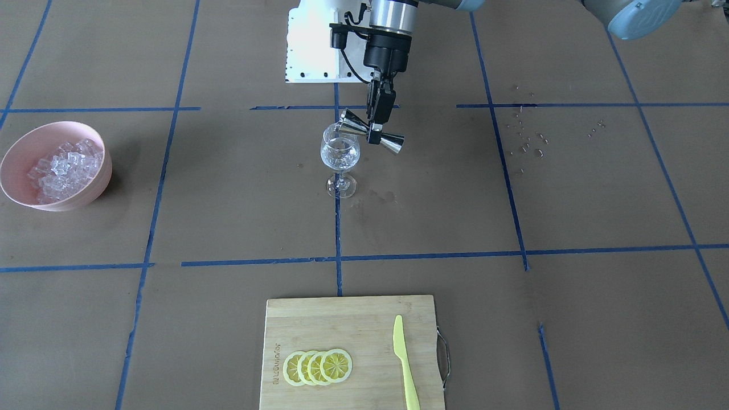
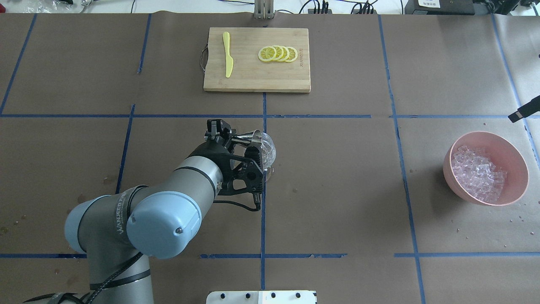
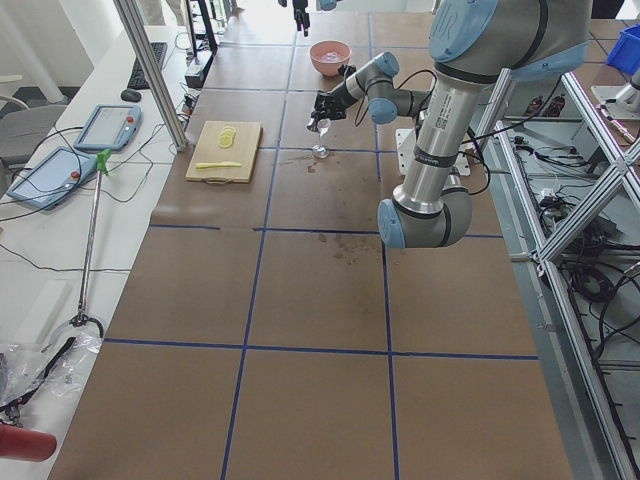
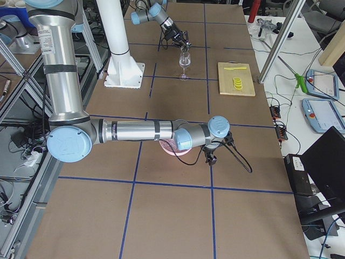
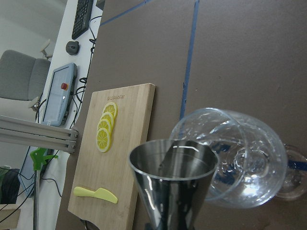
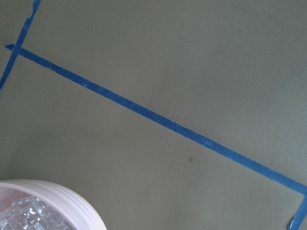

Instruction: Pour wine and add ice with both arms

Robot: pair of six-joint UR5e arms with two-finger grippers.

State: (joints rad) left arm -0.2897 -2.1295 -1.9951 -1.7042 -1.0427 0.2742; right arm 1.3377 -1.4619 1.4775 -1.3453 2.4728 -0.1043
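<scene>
Pouring step in hand. Left gripper (image 1: 376, 135) clamped on a steel jigger (image 1: 352, 124), tipped at the rim of the wine glass (image 1: 340, 171); wine (image 1: 340, 161) seemingly pooled inside. Right gripper (image 4: 210, 158) beside the pink bowl (image 1: 17, 148) of ice (image 1: 65, 168); empty, cannot tell if open or closed. Next, probably: level jigger, clear the rim without knocking the glass, fetch ice.

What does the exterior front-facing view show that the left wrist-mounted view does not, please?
Only the front-facing view shows the pink bowl of ice, scattered clear specks on the table, and the left arm with its jaws shut on the jigger. Only the wrist view shows the jigger's inside, plus a grey chair and a handheld console beyond the table. Both show the tilted jigger at the wine glass, the cutting board, lemon slices and yellow knife.
</scene>
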